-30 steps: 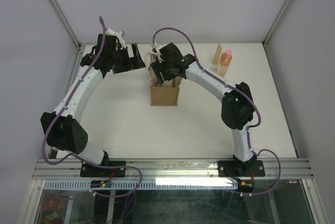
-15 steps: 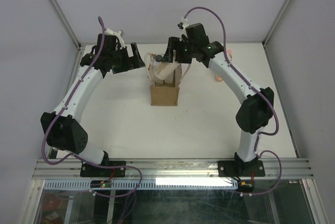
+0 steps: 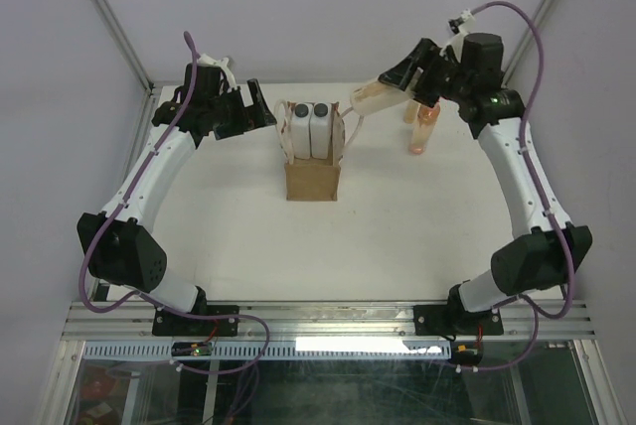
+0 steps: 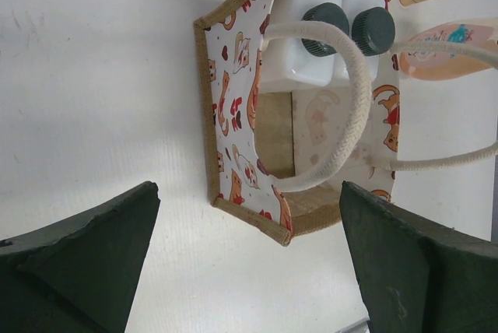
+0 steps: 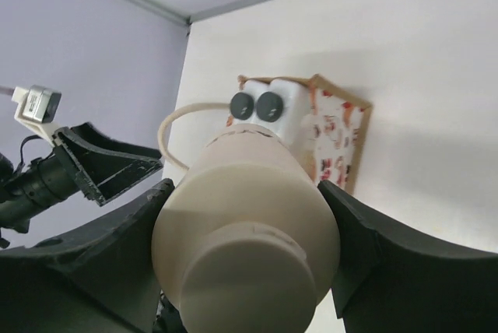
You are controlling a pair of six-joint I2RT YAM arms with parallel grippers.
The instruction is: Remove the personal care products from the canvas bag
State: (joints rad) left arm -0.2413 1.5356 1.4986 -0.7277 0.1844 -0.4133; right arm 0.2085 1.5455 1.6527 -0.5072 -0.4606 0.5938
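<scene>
The canvas bag [image 3: 312, 179] stands at the table's middle back, with two white bottles [image 3: 310, 127] with dark caps upright inside; both show in the left wrist view [image 4: 311, 45]. My right gripper [image 3: 397, 82] is shut on the cream bottle [image 3: 373, 97] and holds it in the air right of the bag, cap toward the camera in the right wrist view [image 5: 249, 232]. The orange-pink bottle [image 3: 425, 129] and the tan tube [image 3: 409, 112] stand on the table under my right arm. My left gripper [image 3: 260, 107] is open and empty, left of the bag.
Grey enclosure walls [image 3: 60, 97] ring the white table [image 3: 248, 236]. The bag's pale handles [image 4: 342, 138] loop over its open top. A metal rail [image 3: 318, 318] runs along the near edge by the arm bases.
My right gripper lifted the cream bottle out of the bag and carried it up and to the right. The two white bottles in the bag are uncovered. The left arm held still.
</scene>
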